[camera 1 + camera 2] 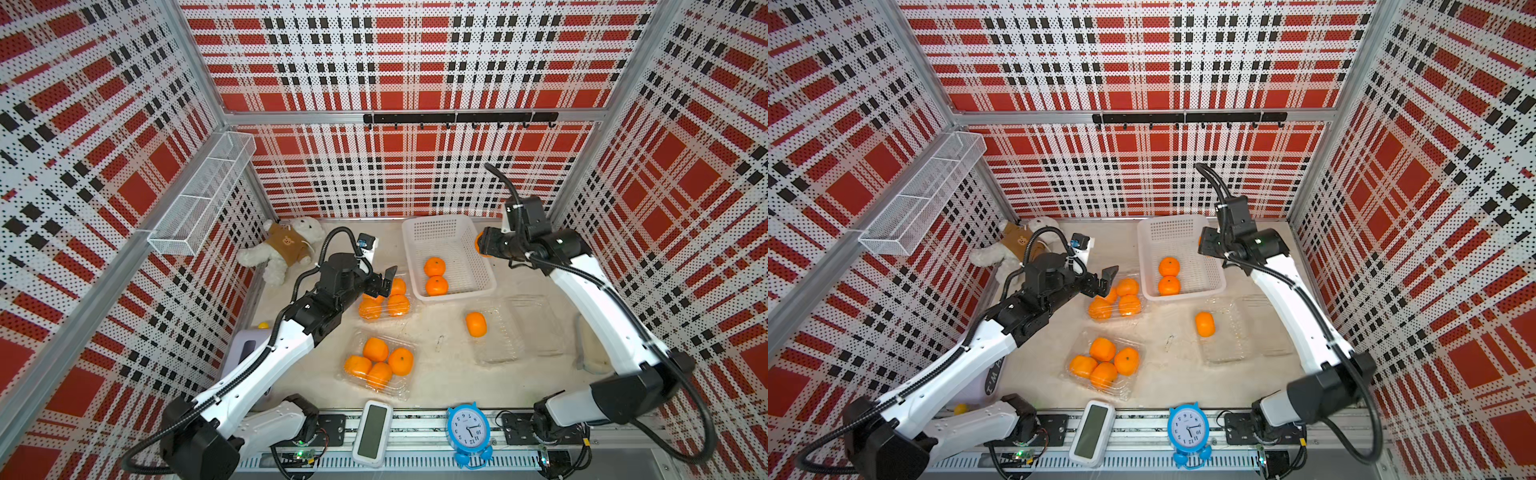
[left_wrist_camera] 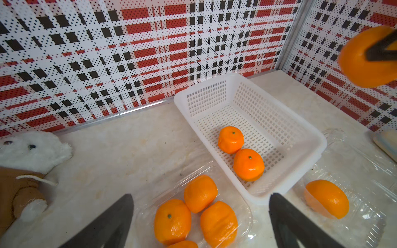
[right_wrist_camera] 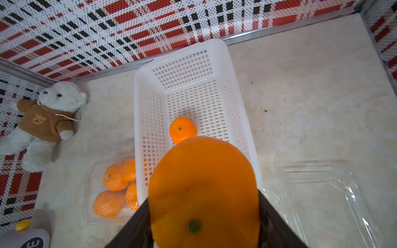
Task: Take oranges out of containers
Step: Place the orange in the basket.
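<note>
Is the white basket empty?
No, two oranges lie inside the white basket.

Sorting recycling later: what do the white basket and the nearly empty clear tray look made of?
The white basket: probably rigid moulded plastic, matte, with a regular grid of holes. The clear tray: thin glossy plastic, see-through, with glints along its ribbed walls.
</note>
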### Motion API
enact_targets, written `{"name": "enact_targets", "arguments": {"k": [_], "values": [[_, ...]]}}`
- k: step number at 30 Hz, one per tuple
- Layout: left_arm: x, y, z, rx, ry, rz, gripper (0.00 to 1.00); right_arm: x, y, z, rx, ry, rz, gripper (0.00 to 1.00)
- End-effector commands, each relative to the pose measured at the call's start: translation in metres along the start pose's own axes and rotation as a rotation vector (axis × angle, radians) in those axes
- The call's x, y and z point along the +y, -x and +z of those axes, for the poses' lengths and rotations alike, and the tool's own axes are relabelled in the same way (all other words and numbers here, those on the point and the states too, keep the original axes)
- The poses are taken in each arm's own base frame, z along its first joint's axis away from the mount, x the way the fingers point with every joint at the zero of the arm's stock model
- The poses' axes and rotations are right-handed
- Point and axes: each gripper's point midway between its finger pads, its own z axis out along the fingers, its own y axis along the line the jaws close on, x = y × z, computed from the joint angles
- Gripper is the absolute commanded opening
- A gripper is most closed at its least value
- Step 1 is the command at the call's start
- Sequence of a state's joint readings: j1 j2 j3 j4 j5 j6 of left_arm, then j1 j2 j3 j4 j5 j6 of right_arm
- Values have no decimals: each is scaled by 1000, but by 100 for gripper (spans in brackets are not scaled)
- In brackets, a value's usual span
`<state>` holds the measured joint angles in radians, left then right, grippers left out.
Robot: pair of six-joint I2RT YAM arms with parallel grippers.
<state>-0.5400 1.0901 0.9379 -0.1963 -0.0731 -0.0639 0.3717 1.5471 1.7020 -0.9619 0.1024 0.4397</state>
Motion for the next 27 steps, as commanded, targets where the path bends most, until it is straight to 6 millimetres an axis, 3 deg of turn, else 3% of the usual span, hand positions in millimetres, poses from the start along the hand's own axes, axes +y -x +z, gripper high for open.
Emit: {"name": "enact_targets", "arguments": {"k": [1, 6, 13, 18, 27], "values": [[8, -2, -13, -2, 4, -62, 100, 6, -24, 37, 178, -14, -85, 47], [21, -10, -28, 8, 21, -88, 99, 17, -42, 84, 267, 21, -67, 47], [41, -14, -36, 0, 31, -140, 100, 10, -79, 137, 407, -53, -119, 46], [47, -15, -34, -1, 28, -175, 99, 7, -99, 158, 471, -67, -114, 46], [47, -18, -28, 12, 8, -196, 99, -2, -127, 177, 521, -79, -96, 46]]}}
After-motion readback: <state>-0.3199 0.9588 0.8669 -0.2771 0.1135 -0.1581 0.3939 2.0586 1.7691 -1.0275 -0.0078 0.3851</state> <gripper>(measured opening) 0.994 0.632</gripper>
